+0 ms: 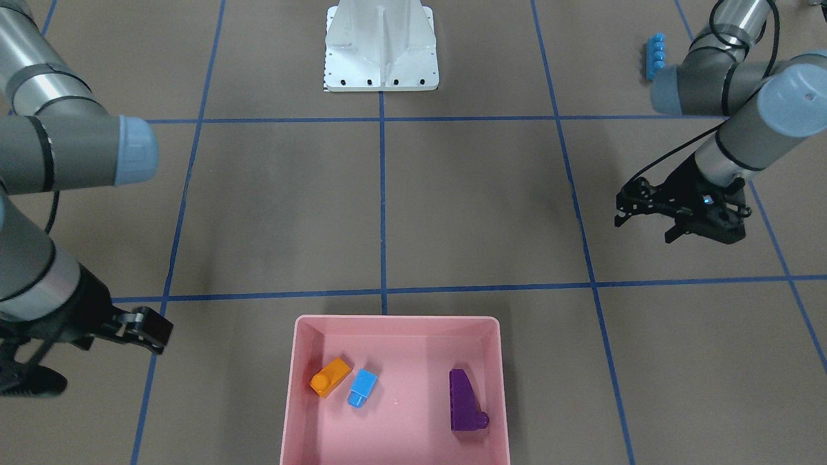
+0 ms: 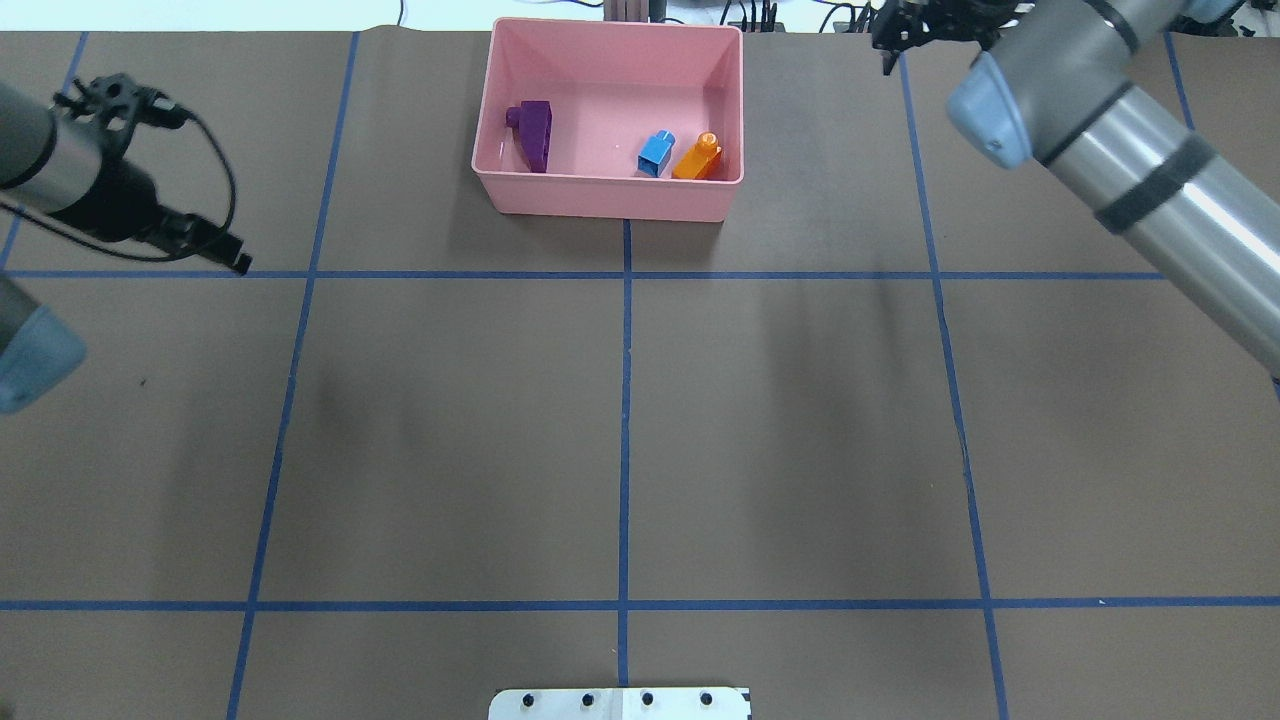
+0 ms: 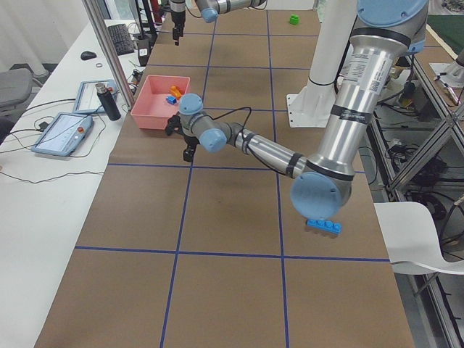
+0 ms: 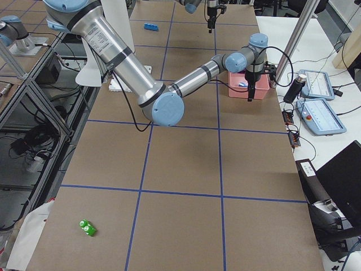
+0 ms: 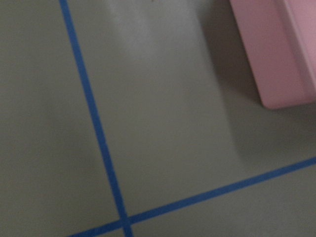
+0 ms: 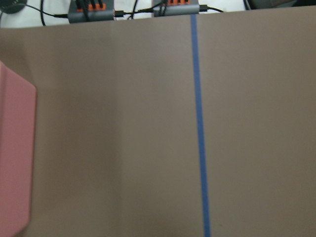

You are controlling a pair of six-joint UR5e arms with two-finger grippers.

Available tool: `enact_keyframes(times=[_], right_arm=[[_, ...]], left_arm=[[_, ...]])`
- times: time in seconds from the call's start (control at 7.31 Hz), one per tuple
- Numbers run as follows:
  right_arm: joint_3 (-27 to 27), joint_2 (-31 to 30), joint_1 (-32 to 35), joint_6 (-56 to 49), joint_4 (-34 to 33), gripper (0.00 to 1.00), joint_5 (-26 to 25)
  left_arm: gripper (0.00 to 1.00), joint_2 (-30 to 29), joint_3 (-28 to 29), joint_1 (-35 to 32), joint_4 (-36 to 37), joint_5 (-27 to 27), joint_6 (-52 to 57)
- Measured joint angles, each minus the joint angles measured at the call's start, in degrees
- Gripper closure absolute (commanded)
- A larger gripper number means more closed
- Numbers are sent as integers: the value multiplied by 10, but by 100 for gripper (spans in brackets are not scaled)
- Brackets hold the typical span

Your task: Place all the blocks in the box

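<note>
The pink box [image 1: 397, 318] holds the orange brick [image 1: 330, 377], the small blue brick [image 1: 362, 388] and the purple wedge [image 1: 465, 400]. The long blue brick [image 1: 656, 56] lies on the table near my left arm's base, and it also shows in the exterior left view [image 3: 323, 226]. The green brick [image 4: 87, 227] lies far off on my right side of the table. My left gripper [image 1: 644, 227] hangs open and empty above the table, left of the box. My right gripper [image 2: 885, 45] hangs just right of the box, looks open and holds nothing.
The white metal base [image 1: 381, 58] stands at the robot's edge of the table. Blue tape lines grid the brown table. A side bench past the box carries tablets [image 3: 65, 134] and a dark bottle [image 3: 109, 103]. Cables run along the far edge.
</note>
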Motion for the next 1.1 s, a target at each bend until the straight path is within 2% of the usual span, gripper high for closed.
enact_keyframes(times=[0.27, 0.41, 0.55, 0.82, 1.1], right_arm=[[173, -185, 23, -71, -5, 1, 15], [237, -260, 29, -90, -5, 1, 18], [288, -325, 31, -99, -5, 1, 20], [334, -384, 31, -103, -4, 1, 21], [342, -394, 30, -103, -4, 1, 22]], left_arm=[[0, 171, -97, 0, -24, 1, 33], [0, 245, -114, 1, -65, 1, 36], [0, 334, -118, 4, -139, 0, 36], [0, 478, -117, 8, -273, -5, 32], [0, 521, -112, 24, -311, -20, 28]])
